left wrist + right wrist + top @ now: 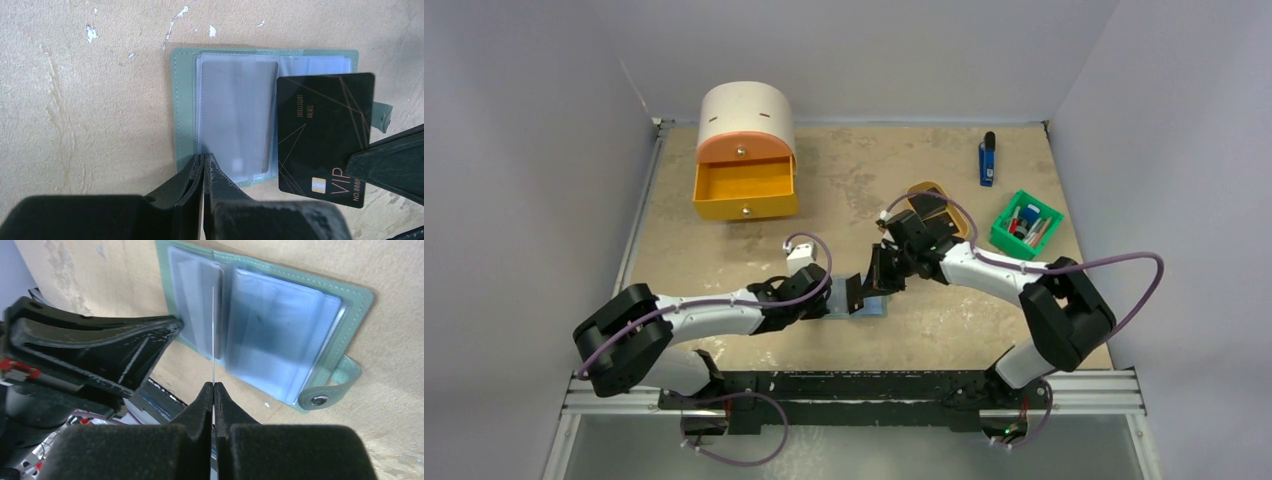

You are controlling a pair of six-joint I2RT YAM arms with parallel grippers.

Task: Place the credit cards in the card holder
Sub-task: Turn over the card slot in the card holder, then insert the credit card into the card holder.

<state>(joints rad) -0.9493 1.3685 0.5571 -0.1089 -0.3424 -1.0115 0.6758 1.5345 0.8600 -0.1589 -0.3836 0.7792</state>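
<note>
Left wrist view has the left hand [202, 162] with its fingers together, tips right at the near edge of the open card holder [235, 115]. Can't tell if they pinch a clear sleeve or just press on it. The right hand [213, 386] is clamped on a black credit card [325, 130] just right of the left hand. It hides the holder's pockets there, and its printed number runs under a finger. From the right wrist it's only a thin edge-on line. The tabletop [75, 100] is scuffed tan with white chips, and there are pale walls [524, 150] around it.
</note>
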